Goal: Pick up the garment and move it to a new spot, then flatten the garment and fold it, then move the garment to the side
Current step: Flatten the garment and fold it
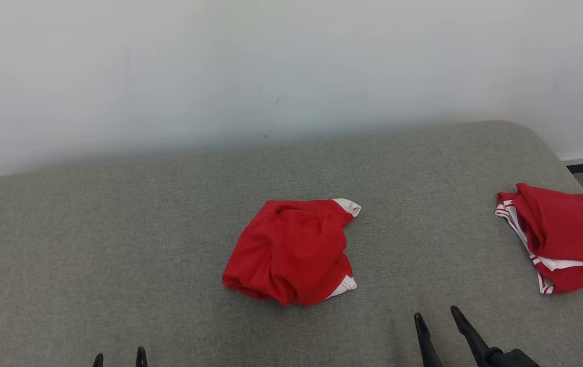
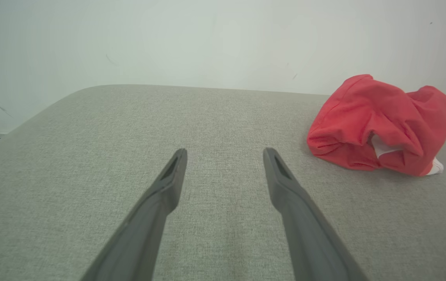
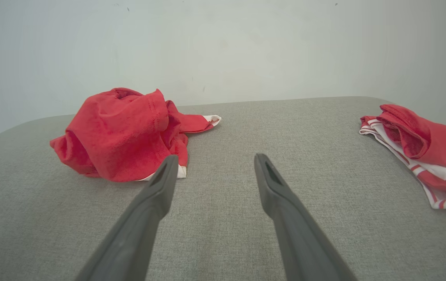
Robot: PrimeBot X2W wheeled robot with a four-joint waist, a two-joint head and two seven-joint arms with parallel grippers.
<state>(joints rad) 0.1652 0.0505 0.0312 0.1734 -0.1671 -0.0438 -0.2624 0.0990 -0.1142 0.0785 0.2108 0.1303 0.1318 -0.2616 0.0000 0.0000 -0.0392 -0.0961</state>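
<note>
A grey cloth-covered bench [image 1: 118,229] with rounded far corners stands against a plain white wall [image 1: 271,66]. The crumpled red garment [image 1: 291,252] lies mid-bench with bare cloth all round, and a folded red-and-white pile [image 1: 566,234] sits at the right edge. The left hand [image 1: 119,357] and right hand [image 1: 436,312] hover near the front, fingers apart, empty.

A crumpled red garment [image 1: 291,252] lies mid-frame on a grey padded surface [image 1: 118,229], a folded red-and-white pile [image 1: 564,237] at three o'clock, the left gripper [image 1: 119,355] at seven and right gripper [image 1: 435,312] at five, both spread and empty.
</note>
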